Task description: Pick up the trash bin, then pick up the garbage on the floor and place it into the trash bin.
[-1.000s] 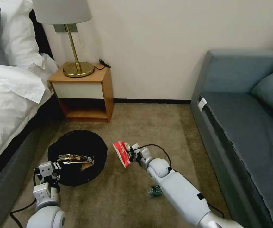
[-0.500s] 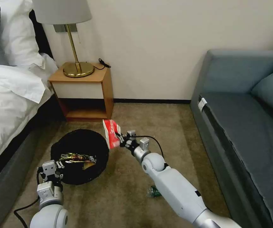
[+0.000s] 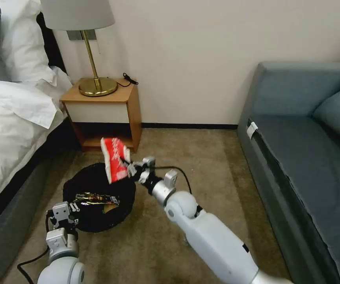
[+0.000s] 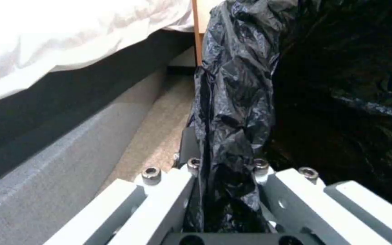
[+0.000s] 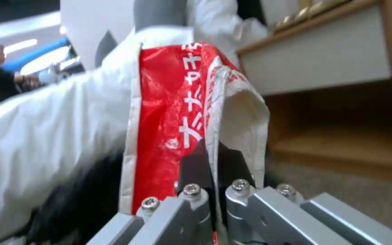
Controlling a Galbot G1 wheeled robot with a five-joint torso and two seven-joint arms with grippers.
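Observation:
The trash bin (image 3: 85,179), lined with a wrinkly black bag (image 4: 237,85), sits low over the carpet beside the bed. My left gripper (image 3: 65,215) (image 4: 225,165) is shut on the bag-covered near rim. A gold-brown snack wrapper (image 3: 95,198) lies inside the bin. My right gripper (image 3: 133,170) (image 5: 214,170) is shut on the red-and-white wrapper (image 3: 114,159) (image 5: 168,112), one piece of the garbage, which hangs above the bin's far right rim.
A wooden nightstand (image 3: 106,114) with a brass lamp (image 3: 93,59) stands just behind the bin. The white bed (image 3: 12,118) borders the left and a grey-blue sofa (image 3: 307,157) the right. Open carpet (image 3: 201,157) lies between them.
My right arm has swung left and away with the red-and-white wrapper, from beside the bin to above its far rim. The left gripper and bin have stayed almost in place.

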